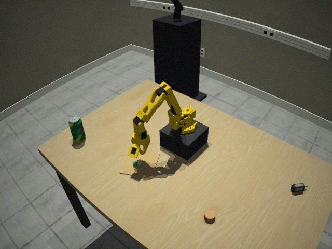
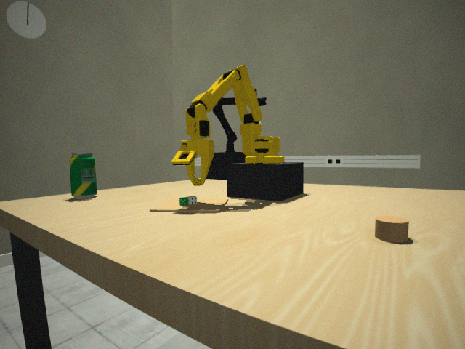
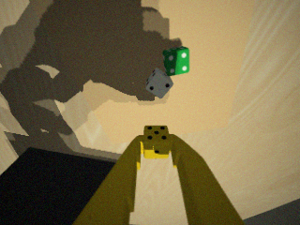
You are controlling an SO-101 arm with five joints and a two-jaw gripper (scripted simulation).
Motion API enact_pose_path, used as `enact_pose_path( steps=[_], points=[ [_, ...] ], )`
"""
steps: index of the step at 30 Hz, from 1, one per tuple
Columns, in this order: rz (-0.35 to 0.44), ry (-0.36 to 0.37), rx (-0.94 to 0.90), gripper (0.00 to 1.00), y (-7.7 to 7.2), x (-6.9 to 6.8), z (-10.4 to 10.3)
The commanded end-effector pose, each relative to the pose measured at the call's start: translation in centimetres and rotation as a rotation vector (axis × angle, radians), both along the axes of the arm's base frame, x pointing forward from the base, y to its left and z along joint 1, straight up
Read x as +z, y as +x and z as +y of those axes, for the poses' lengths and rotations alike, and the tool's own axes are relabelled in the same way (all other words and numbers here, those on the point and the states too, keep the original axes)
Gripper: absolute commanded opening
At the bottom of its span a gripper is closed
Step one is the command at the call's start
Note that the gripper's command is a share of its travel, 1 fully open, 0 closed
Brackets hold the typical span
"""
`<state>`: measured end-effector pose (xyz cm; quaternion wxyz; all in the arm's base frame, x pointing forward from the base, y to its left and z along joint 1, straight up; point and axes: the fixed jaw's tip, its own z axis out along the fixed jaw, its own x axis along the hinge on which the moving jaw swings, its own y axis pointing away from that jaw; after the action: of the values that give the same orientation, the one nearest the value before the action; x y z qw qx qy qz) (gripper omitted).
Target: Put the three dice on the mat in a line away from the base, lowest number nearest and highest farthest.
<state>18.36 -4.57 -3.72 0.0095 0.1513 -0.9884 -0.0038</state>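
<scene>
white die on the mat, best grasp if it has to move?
From above, end effector fingers on the two free side faces of the white die. The green die sits tight beside it, blocking that side. The end effector already holds the yellow die, so place that first.

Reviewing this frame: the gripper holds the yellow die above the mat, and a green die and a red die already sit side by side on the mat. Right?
One thing is off: the die beside the green die is grey-white, not red, as the wrist view shows. The rest stands: the gripper holds the yellow die above the tan mat.
</scene>
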Motion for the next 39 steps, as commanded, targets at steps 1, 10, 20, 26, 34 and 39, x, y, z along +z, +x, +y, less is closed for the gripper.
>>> enact_pose_path(
  steps=[1,10,20,26,34,39],
  points=[
    [-0.006,-0.001,0.034,0.00,-0.07,0.06,0.96],
    [-0.021,-0.004,0.038,0.00,-0.12,0.26,1.39],
    [-0.021,-0.004,0.038,0.00,-0.12,0.26,1.39],
    [-0.021,-0.004,0.038,0.00,-0.12,0.25,1.39],
    [-0.021,-0.004,0.038,0.00,-0.11,-0.21,1.39],
    [-0.021,-0.004,0.038,0.00,-0.12,-0.34,1.39]
  ],
)
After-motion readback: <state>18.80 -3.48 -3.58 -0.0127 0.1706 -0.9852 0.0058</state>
